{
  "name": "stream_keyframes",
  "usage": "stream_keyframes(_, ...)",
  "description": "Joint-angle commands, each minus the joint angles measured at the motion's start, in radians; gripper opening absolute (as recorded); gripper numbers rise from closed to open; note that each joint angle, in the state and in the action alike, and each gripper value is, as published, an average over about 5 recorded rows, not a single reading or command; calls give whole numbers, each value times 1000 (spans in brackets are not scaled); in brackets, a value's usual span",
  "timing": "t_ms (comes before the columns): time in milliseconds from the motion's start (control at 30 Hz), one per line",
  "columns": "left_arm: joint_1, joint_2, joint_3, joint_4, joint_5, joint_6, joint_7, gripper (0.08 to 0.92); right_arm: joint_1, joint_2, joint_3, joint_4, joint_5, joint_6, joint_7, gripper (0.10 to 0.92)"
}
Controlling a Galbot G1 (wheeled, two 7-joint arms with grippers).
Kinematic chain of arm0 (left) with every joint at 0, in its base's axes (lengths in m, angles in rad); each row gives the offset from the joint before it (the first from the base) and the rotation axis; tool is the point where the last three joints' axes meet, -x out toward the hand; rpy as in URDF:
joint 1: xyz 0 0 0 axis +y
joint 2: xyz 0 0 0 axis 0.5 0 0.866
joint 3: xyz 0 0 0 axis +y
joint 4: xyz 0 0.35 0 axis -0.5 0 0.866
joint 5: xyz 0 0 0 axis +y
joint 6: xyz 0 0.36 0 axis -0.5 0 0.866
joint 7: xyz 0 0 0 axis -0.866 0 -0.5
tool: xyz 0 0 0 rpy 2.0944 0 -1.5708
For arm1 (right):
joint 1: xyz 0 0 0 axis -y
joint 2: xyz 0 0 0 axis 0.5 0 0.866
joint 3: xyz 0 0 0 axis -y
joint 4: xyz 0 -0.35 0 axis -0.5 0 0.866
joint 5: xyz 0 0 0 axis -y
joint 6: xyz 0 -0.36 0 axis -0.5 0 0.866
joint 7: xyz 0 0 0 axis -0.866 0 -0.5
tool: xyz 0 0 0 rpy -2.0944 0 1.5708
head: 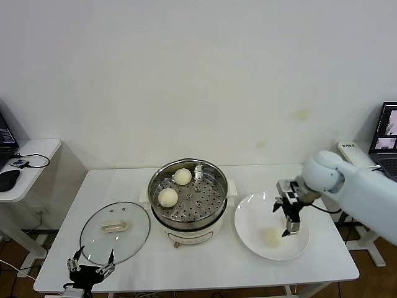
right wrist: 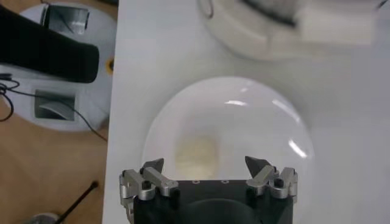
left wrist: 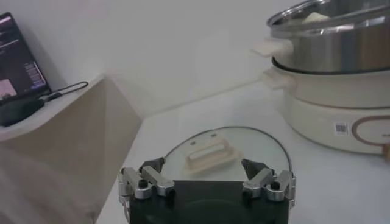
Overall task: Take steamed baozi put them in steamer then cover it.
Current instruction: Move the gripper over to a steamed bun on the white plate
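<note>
The steamer [head: 187, 208] stands mid-table with two steamed baozi [head: 182, 176] [head: 168, 197] on its perforated tray. A third baozi [head: 271, 236] lies on the white plate [head: 254, 214] to the right. My right gripper [head: 285, 221] hovers open just above that bun; in the right wrist view the baozi [right wrist: 197, 155] lies ahead of the open right gripper [right wrist: 207, 163], untouched. The cover [head: 115, 228] lies flat on the table left of the steamer. My left gripper [head: 92, 261] waits open at the table's front edge, just short of the cover [left wrist: 210, 152].
A white side table [head: 25, 162] with a mouse and cable stands at the left. At the far right a laptop [head: 388, 133] sits on another table. In the left wrist view the steamer [left wrist: 329, 55] rises beyond the cover.
</note>
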Motion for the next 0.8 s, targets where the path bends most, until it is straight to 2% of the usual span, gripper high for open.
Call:
stream_keyframes(33,2,-1,1,12,6,0,1,823,-142,36,74,-61,-87,24,10,823)
stream_keyframes(367,-13,2,-4,37,8,1,-1,823,-165,103,76,-136,-79,19,92,823)
stream_keyframes(800,-20,0,0,54,9,0,-2,823,-180,122,78,-163,-85,17,118,823)
